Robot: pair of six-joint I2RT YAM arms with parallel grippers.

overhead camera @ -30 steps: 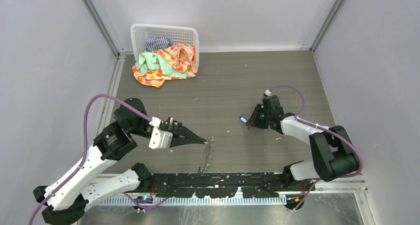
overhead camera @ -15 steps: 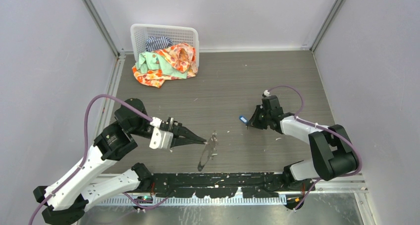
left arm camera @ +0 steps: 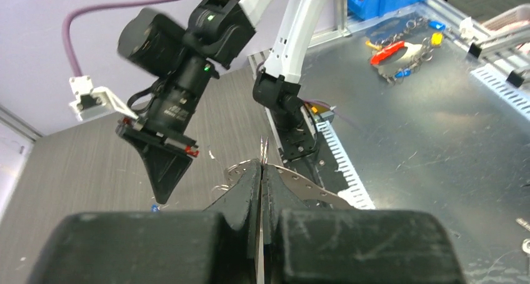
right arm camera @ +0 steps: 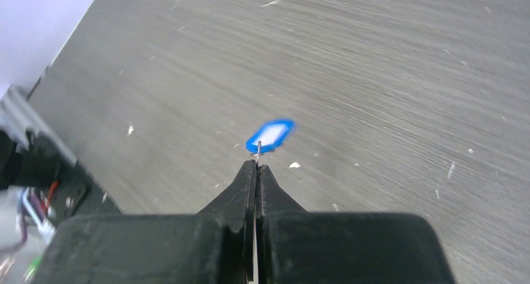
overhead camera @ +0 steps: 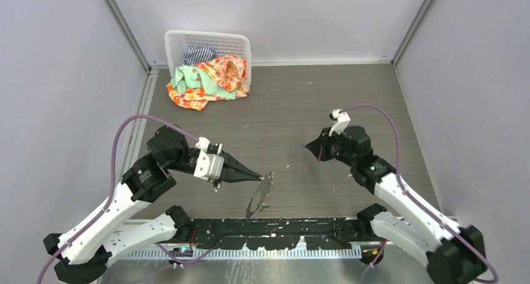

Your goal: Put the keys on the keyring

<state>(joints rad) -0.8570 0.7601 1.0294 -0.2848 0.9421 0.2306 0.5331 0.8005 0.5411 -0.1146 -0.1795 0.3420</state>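
Observation:
My left gripper (overhead camera: 259, 178) is shut on the keyring (overhead camera: 262, 194), a thin silvery wire loop that hangs tilted below its tips, above the near middle of the table. In the left wrist view the keyring (left arm camera: 265, 151) shows edge-on, sticking out between my shut jaws (left arm camera: 260, 166). My right gripper (overhead camera: 307, 147) is raised above the table to the right, shut on the blade of the blue key (right arm camera: 270, 136), whose blue head pokes out past its tips (right arm camera: 257, 164). A gap lies between key and ring. The green key hangs on the keyring, showing as a small green spot.
A white basket (overhead camera: 178, 41) spilling coloured clothes stands at the back left. A black rail (overhead camera: 281, 228) runs along the near edge between the arm bases. Grey walls close both sides. Beyond the table lies a metal bench with other keys (left arm camera: 400, 52).
My right arm has lifted the blue key off the table and swung higher, its wrist turned. My left gripper has barely moved and the keyring still hangs from it.

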